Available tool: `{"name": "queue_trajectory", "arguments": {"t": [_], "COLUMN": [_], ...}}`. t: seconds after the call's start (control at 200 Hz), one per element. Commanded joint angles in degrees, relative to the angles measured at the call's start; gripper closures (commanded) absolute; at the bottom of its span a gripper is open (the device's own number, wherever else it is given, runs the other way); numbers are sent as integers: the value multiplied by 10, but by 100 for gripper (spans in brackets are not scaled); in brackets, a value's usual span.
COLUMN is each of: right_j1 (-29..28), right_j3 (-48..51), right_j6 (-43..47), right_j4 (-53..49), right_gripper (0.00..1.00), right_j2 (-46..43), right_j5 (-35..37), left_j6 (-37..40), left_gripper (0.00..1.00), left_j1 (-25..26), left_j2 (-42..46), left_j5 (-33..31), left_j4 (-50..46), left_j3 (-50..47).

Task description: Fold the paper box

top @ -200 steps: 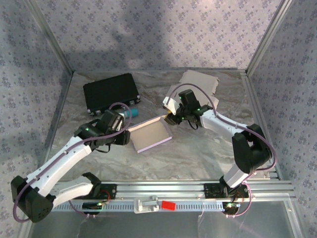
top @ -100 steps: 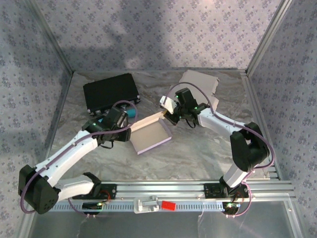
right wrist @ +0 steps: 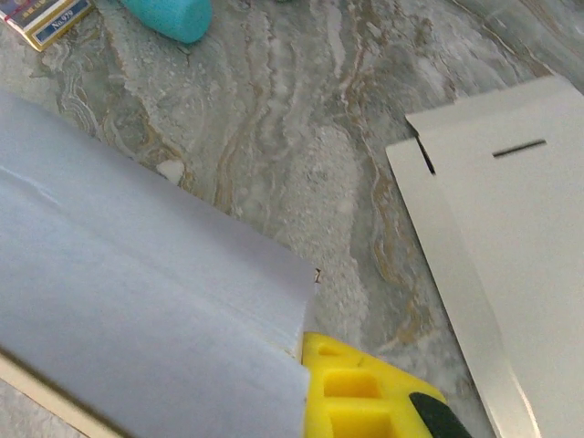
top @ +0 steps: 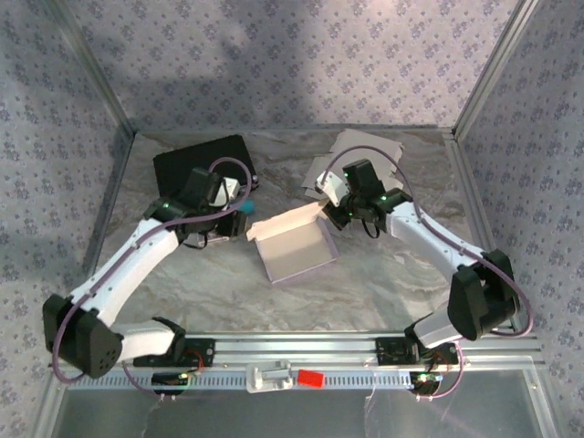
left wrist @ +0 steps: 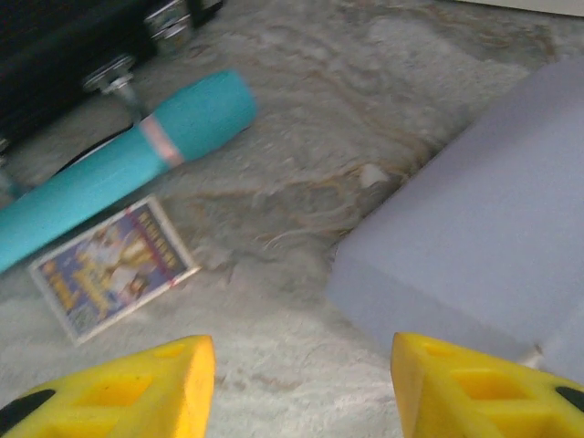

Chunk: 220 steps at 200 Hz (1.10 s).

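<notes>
Both arms wear white rounded link shells between black joint housings. A purple cable (top: 228,162) runs along the left arm (top: 119,266) and the right arm (top: 429,239), looping free near each wrist. Small green lights (top: 385,194) glow on the upper joints. The left end effector (left wrist: 301,392) has yellow plastic fingers (left wrist: 137,388) with moulded square pockets and black patches; the right end effector (top: 330,213) shows a finger (right wrist: 356,392) of the same yellow

You are looking at a grey marble-patterned table (top: 383,274). A black case (top: 182,164) is lying at its far left. A teal tube (left wrist: 137,151) is resting just beside the case, and a small printed card pack (left wrist: 114,267) is lying near the tube. A lavender paper box (top: 297,251) is sitting open near the middle. Flat cardboard blanks (top: 370,146) are lying at the far right.
</notes>
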<state>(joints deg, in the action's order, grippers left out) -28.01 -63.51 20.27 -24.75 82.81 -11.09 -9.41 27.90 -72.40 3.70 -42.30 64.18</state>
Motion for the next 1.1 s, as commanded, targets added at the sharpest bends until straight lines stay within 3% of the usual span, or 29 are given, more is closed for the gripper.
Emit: {"name": "queue_trajectory", "arguments": {"t": [0.0,0.13,0.245,0.305,0.49,0.6,0.959,1.094], "right_j1": [15,29,33,36,38,38,39,39], "right_j3": [11,-11,-16,-16,-18,-18,-16,-17], "right_j6": [-29,-35,-40,-44,-47,-49,-46,-49], "right_j4": [-54,-85,-89,-90,-91,-90,-89,-86], "right_gripper": [100,100,100,100,100,100,100,100], "right_j2": [-16,-6,1,5,9,10,14,15], "right_j5": [9,7,20,25,31,28,21,19], "left_j6": [87,117,101,92,139,168,196,189], "left_gripper": [48,50,50,50,49,48,46,56], "left_j1": [-2,1,-4,-13,-1,43,44,47], "left_j2": [-34,-40,-14,12,50,13,-90,-112], "left_j5": [110,145,65,54,216,179,101,118], "left_j4": [31,52,56,61,65,49,72,74], "left_j3": [24,26,14,2,-34,-29,14,31]}}
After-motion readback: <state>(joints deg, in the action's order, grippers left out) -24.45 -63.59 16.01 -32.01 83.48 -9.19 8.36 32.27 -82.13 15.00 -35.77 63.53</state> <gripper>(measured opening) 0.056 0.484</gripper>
